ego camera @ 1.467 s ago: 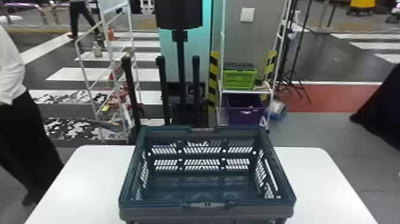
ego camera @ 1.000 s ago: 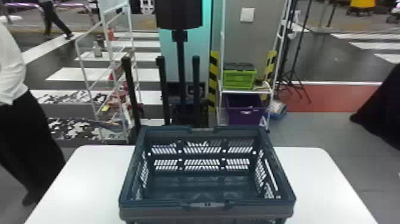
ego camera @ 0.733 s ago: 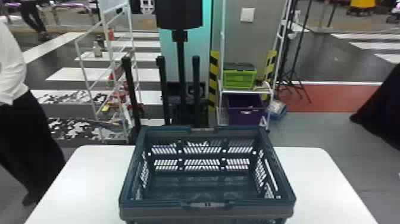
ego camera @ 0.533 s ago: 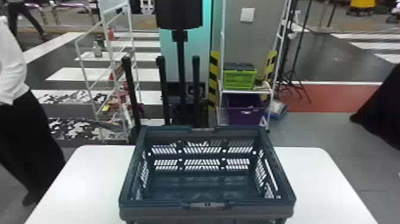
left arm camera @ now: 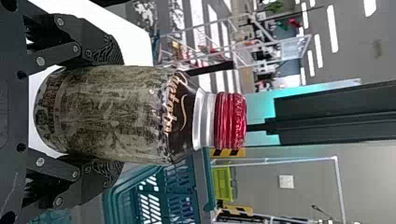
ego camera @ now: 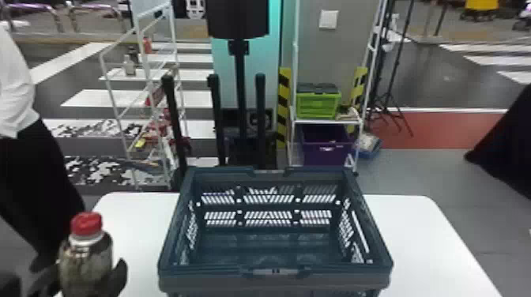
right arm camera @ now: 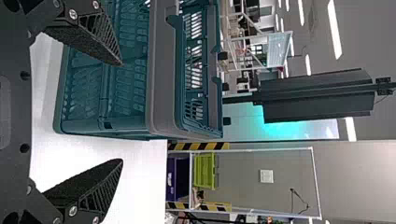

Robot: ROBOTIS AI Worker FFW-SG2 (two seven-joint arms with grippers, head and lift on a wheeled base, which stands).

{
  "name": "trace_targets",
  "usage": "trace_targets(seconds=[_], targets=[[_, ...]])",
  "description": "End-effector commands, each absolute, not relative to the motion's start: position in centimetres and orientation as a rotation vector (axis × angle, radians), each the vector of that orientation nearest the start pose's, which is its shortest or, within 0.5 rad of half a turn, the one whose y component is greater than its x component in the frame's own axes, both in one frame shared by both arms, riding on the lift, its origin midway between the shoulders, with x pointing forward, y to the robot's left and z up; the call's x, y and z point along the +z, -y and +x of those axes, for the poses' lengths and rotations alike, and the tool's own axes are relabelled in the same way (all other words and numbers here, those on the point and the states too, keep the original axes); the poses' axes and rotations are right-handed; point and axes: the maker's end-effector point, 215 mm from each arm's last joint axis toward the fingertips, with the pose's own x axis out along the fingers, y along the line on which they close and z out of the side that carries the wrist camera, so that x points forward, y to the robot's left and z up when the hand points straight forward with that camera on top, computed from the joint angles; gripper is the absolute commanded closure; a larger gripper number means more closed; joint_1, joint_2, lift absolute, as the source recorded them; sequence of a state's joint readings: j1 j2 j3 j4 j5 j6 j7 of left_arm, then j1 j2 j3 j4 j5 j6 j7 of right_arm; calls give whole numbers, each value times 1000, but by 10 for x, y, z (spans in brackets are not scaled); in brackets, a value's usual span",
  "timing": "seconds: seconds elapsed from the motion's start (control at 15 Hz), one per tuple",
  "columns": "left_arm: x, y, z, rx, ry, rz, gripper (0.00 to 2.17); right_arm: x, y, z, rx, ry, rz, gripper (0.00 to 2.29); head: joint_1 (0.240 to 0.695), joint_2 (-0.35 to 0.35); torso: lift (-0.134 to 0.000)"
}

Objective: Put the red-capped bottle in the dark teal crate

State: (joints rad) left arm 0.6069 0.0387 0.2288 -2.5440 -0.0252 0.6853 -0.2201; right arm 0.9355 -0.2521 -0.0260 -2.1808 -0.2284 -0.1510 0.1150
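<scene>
White table (ego camera: 418, 237) behind, left tool (ego camera: 84, 274) pinches the red-capped bottle (ego camera: 85, 250); right tool (right arm camera: 121, 112) gapes.

The head view's bottom edge crops the lower front of the crate (ego camera: 213, 282) and, left of it, the red-capped bottle (ego camera: 85, 258) and left tool (ego camera: 87, 273).

1 crate (ego camera: 205, 281) on table (ego camera: 418, 229) | bottle (ego camera: 85, 262) left of crate | 2 racks (ego camera: 328, 122) behind table (well back)

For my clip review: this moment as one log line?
left gripper: holding red-capped bottle | right gripper: open, empty | dark teal crate: on table, bottle outside
</scene>
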Motion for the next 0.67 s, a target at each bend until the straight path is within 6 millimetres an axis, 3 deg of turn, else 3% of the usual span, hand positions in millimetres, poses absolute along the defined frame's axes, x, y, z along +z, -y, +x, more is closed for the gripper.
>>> trace_targets(seconds=[0.0,0.13,0.33,0.4,0.47,0.6], targets=[[-291,-306,419,-30,-427,104,1794,-375,220,308,228,-176,49,151,499,0,0],[-275,-293,440,-67,-465,91,1794,-371,220,308,222,-168,47,151,499,0,0],[-236,-238,489,-214,-408,135,1794,-372,222,307,210,-171,50,151,499,0,0],[-230,-215,504,-289,-410,135,1794,-373,224,306,206,-174,49,151,499,0,0],[-231,-205,513,-335,-441,137,1794,-373,227,306,202,-176,46,151,499,0,0],[-237,-152,538,-480,-496,195,1794,-376,230,305,194,-181,44,151,499,0,0]])
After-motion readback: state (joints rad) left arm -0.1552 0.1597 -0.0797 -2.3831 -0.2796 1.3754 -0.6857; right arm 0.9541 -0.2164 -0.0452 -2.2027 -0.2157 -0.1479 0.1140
